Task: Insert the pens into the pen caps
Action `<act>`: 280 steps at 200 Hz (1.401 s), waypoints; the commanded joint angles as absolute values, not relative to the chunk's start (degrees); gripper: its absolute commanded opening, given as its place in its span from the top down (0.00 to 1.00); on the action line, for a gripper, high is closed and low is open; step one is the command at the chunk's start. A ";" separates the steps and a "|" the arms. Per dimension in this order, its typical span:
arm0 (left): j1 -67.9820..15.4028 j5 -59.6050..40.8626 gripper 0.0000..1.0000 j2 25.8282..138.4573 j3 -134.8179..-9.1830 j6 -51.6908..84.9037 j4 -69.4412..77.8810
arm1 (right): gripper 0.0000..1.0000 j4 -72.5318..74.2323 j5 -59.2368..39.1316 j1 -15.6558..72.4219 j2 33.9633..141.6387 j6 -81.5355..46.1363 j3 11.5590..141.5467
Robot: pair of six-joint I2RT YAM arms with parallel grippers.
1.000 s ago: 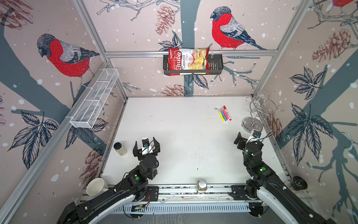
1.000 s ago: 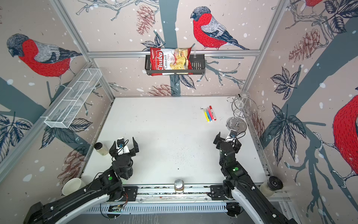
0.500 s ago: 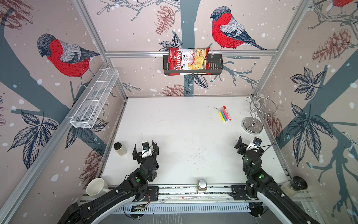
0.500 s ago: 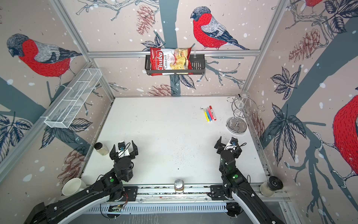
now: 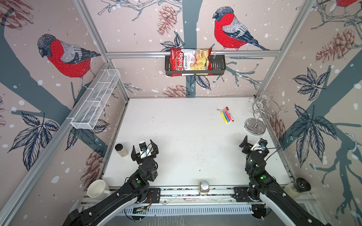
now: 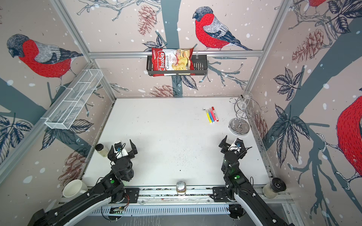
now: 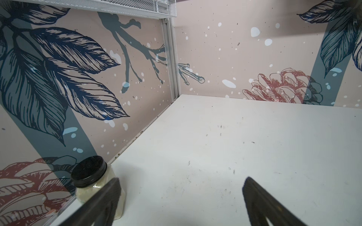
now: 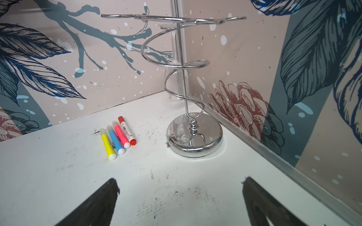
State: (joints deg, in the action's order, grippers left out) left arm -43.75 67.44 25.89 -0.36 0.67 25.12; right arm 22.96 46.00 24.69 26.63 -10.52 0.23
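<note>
Four pens (image 5: 226, 115) (image 6: 212, 115) lie side by side at the table's back right: yellow (image 8: 107, 143), blue (image 8: 117, 142), pink (image 8: 121, 136) and a white printed one (image 8: 127, 131). The pen caps sit on their far ends, an opaque red one (image 8: 120, 119) and translucent ones (image 8: 102, 130). My right gripper (image 5: 254, 145) (image 8: 180, 182) hangs open and empty near the front right, well short of the pens. My left gripper (image 5: 144, 147) (image 7: 181, 182) is open and empty at the front left.
A black-lidded jar (image 5: 121, 150) (image 7: 92, 182) stands just left of the left gripper. A chrome spiral stand (image 5: 255, 125) (image 8: 195, 135) is right of the pens. A mug (image 5: 98, 188) and two jars (image 5: 204, 187) (image 5: 297, 186) line the front rail.
The right gripper has drawn back slightly toward the front edge and shifted a little right. The left gripper has barely moved. Both stay open.
</note>
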 commanded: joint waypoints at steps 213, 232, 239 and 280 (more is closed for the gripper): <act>-36.91 63.15 0.03 26.06 6.42 -5.77 42.64 | 0.01 45.15 45.79 21.97 27.48 -5.55 -7.50; -36.85 63.48 0.03 26.03 6.67 -6.12 43.45 | 0.01 45.46 45.68 21.96 26.46 -5.30 -7.99; -36.81 63.61 0.03 26.03 6.70 -6.24 43.81 | 0.00 46.03 45.62 21.93 26.46 -5.13 -8.23; -35.89 62.43 0.03 26.01 7.67 -6.68 46.55 | 0.01 52.79 44.79 20.83 28.80 -3.97 -10.06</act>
State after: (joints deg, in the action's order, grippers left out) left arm -36.53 63.16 26.00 -0.36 -5.85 41.82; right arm 46.46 45.78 21.52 27.51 -5.52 0.21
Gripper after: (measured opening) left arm 0.969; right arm 0.995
